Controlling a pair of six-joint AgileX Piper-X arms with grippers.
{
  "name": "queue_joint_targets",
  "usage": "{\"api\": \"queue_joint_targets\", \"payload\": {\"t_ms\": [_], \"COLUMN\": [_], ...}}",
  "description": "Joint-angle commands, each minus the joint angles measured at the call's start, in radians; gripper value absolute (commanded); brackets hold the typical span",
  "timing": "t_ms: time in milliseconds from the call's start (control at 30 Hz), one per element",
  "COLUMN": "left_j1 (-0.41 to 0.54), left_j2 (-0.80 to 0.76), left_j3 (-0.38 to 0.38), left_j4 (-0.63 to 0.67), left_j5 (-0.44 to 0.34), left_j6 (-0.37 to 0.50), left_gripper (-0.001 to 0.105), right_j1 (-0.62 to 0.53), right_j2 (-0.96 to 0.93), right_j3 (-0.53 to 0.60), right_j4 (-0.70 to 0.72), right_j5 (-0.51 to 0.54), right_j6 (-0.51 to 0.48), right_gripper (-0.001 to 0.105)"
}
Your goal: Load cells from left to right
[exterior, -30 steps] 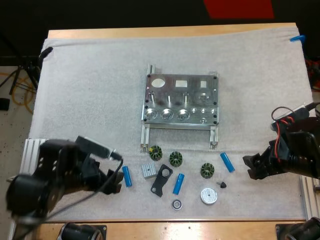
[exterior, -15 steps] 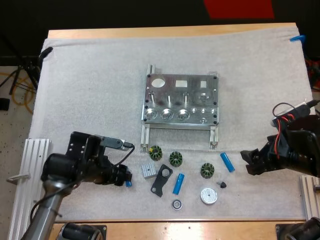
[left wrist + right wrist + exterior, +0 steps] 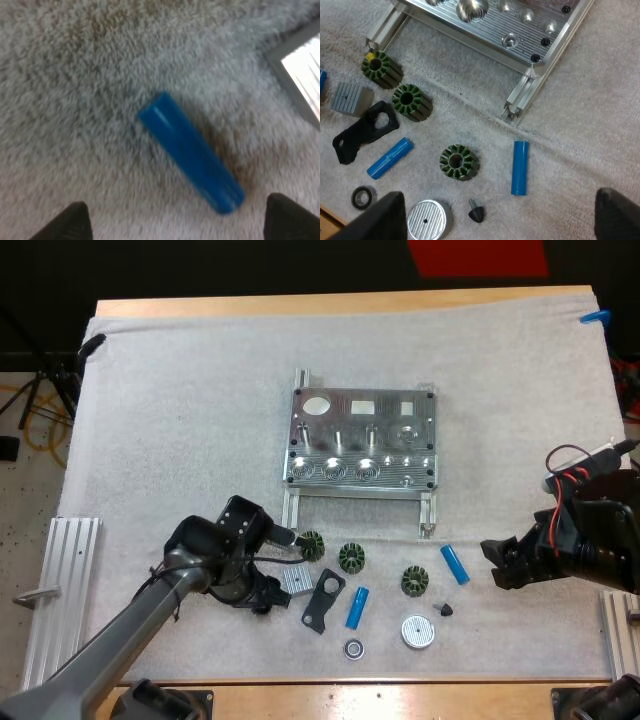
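The metal fixture lies in the middle of the mat, its front edge also showing in the right wrist view. My left gripper hangs low over the leftmost blue cylinder, open, one black fingertip on either side and clear of it. Two more blue cylinders lie in front of the fixture. My right gripper hovers open just right of the nearer cylinder, with nothing between its fingers.
Three green ribbed rings, a grey finned block, a black bracket, a silver disc, a small bearing and a black cone lie among the cylinders. An aluminium rail sits at the left edge.
My left arm has swung right and forward from the lower left and now covers the leftmost blue cylinder. The right gripper has barely moved and is still.
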Motion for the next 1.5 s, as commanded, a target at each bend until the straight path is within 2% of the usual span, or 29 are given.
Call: {"api": "queue_joint_targets", "payload": {"t_ms": [0, 33, 300, 400, 467, 533, 567, 633, 733, 900, 1067, 1200, 1467], "left_j1": [-0.007, -0.007, -0.007, -0.007, -0.007, -0.007, -0.007, -0.007, -0.007, -0.007, -0.007, -0.007, -0.007], "left_j2": [0.023, 0.048, 0.183, 0.208, 0.212, 0.212, 0.212, 0.212, 0.212, 0.212, 0.191, 0.101, -0.161], "left_j3": [0.001, 0.001, 0.001, 0.001, 0.001, 0.001, 0.001, -0.001, -0.001, -0.001, -0.005, -0.013, -0.020], "left_j4": [-0.033, -0.052, -0.082, -0.082, -0.082, -0.082, -0.082, -0.082, -0.082, -0.091, -0.098, -0.105, -0.101], "left_j5": [0.003, 0.029, 0.029, 0.029, 0.029, 0.029, 0.029, 0.029, 0.029, 0.029, 0.029, 0.029, 0.051], "left_j6": [-0.018, -0.018, -0.027, -0.027, -0.027, -0.027, -0.025, -0.016, -0.003, 0.032, 0.085, 0.151, 0.337], "left_gripper": [0.069, 0.069, 0.069, 0.066, 0.056, 0.040, 0.037, 0.025, 0.012, 0.000, 0.000, 0.000, 0.000], "right_j1": [0.002, 0.002, 0.002, 0.002, 0.002, 0.002, 0.002, 0.002, 0.002, 0.002, 0.002, 0.002, 0.002], "right_j2": [-0.001, -0.001, -0.001, -0.001, -0.001, -0.001, -0.001, -0.001, -0.001, -0.001, 0.008, 0.022, 0.081], "right_j3": [-0.008, -0.008, -0.008, -0.008, -0.008, -0.008, -0.008, -0.008, -0.008, -0.008, -0.001, -0.001, -0.001], "right_j4": [-0.007, -0.007, -0.007, -0.007, -0.007, -0.007, -0.007, -0.007, -0.007, -0.021, -0.069, -0.110, -0.198], "right_j5": [0.001, 0.001, 0.001, 0.001, 0.001, 0.001, 0.001, 0.001, 0.001, 0.001, -0.007, -0.014, -0.159], "right_j6": [0.001, 0.001, -0.002, -0.002, -0.002, -0.002, -0.002, -0.002, -0.002, 0.002, 0.012, 0.053, 0.142], "right_gripper": [0.074, 0.074, 0.074, 0.074, 0.074, 0.074, 0.074, 0.074, 0.074, 0.074, 0.074, 0.074, 0.074]}}
